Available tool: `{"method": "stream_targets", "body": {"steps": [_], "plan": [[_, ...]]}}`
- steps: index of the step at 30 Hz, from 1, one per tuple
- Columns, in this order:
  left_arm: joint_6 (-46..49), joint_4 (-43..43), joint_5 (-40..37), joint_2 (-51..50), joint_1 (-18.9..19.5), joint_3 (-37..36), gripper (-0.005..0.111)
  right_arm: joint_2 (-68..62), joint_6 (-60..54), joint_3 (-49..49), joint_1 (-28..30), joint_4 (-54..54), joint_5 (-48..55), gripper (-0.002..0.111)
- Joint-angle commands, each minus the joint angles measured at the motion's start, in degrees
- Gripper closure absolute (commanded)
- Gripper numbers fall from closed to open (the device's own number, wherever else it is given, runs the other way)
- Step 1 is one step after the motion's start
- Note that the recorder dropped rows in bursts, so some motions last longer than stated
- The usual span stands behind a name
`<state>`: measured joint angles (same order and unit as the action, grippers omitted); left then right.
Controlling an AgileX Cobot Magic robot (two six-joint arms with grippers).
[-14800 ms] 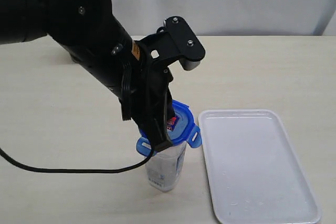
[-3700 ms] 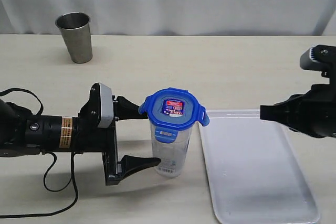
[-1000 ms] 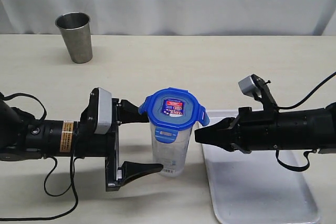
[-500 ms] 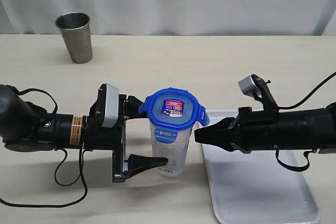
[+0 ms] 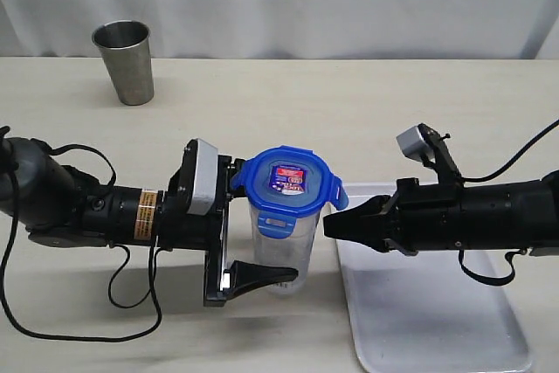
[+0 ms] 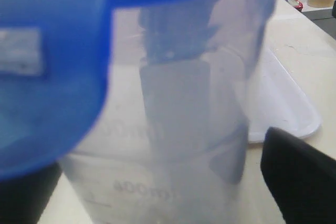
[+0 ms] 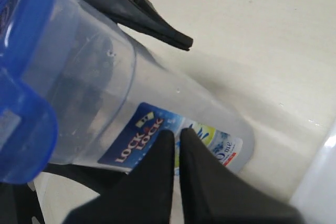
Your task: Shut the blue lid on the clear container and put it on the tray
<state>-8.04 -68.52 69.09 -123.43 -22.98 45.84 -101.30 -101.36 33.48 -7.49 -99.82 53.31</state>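
The clear container [image 5: 281, 255] stands upright just left of the tray [image 5: 437, 321], with the blue lid [image 5: 288, 183] sitting on top. The lid's right flap sticks outward. My left gripper [image 5: 266, 230] is open and straddles the container, one finger behind it near the lid and one in front near the base. In the left wrist view the container [image 6: 178, 145] fills the frame under the lid [image 6: 52, 61], and a gap shows beside the finger [image 6: 299, 177]. My right gripper [image 5: 327, 226] is shut, its tips close to the container's right wall; its tips [image 7: 176, 136] point at the label.
A steel cup [image 5: 124, 60] stands at the back left. The white tray's left edge lies just right of the container. The right arm lies low over the tray's back part. Cables trail from the left arm along the table's front left.
My left gripper has come down, so its open fingers now reach either side of the container. The right gripper has moved down and across to the container; the container and lid have shifted back slightly and turned.
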Motion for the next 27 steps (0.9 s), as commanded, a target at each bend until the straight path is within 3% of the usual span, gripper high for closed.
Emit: {"method": "stream_targets", "body": {"steps": [1,27], "plan": [[-0.61,0.55,0.87,-0.08,-0.35,0.19,0.002,-0.04,-0.18,0.29,0.00,-0.13,0.75,0.104],[0.74,0.21,0.87,-0.08,-0.35,0.19,0.002,-0.04,-1.43,0.29,0.00,-0.13,0.75,0.104]]}}
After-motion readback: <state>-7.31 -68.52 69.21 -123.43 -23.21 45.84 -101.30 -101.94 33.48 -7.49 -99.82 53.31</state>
